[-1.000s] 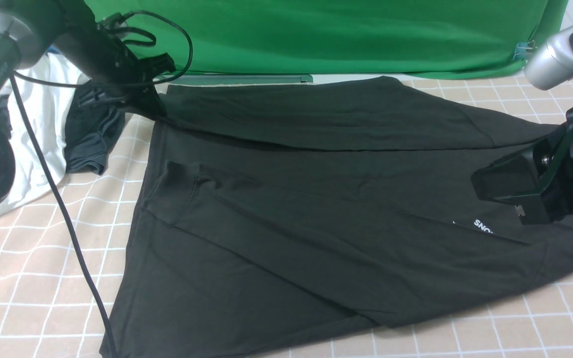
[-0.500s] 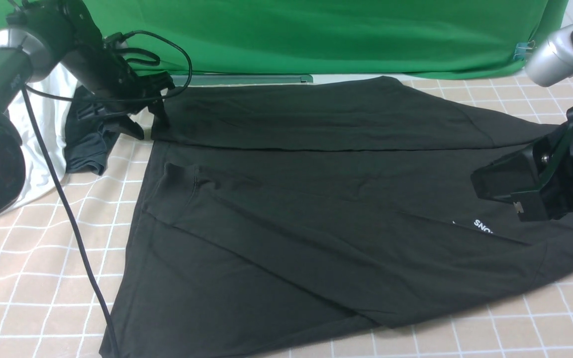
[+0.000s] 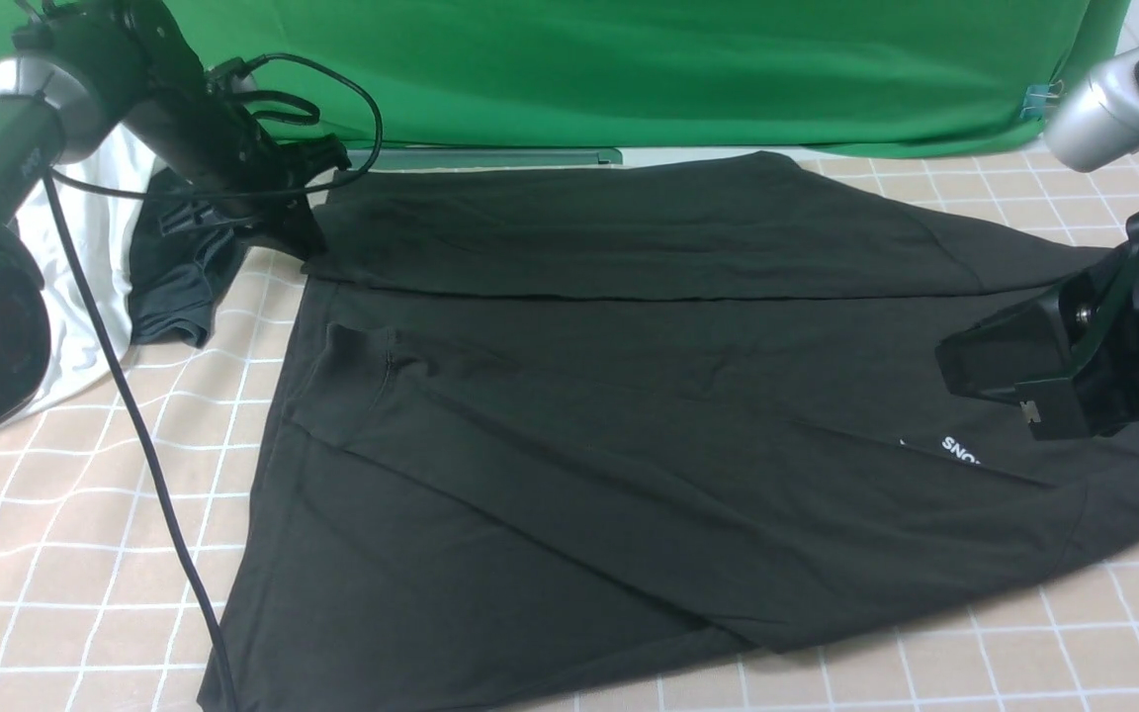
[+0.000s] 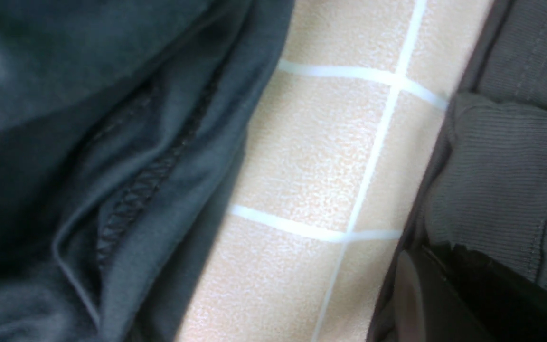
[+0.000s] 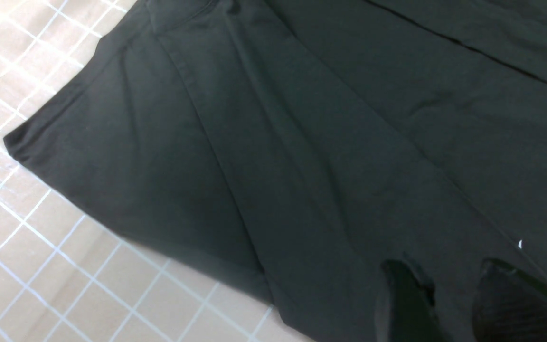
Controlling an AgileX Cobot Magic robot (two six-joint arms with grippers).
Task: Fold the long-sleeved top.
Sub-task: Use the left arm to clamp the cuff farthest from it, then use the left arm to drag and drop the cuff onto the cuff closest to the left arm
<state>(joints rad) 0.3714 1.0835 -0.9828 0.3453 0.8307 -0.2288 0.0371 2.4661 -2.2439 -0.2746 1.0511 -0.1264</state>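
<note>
Progress report, mid-fold. Found the long-sleeved top (image 3: 629,425) spread flat on the checked cloth (image 3: 55,554), reaching from just beside the left gripper (image 3: 298,237) across to beneath the right gripper (image 3: 985,371). Counted both sleeves as already brought in: one laid along the far edge, its far cuff (image 4: 501,180) right at the left fingers; the other crossed over the body, its near cuff (image 3: 362,356) well apart from either gripper. Caught the far cuff touching a left finger (image 4: 444,299) in the wrist view, but could not tell whether pinched or merely brushed, though the gap was nearly shut. Saw the right fingers (image 5: 406,304) parted a little, holding nothing, poised over the chest with the white print (image 3: 960,447) just beside them. Judged the sleeve stage done and the body folds all to come: hem not yet carried toward the neck, no halving yet. Noted a grey garment (image 3: 174,287) and a white shirt (image 3: 75,356) bunched on the other side of the left fingers.
</note>
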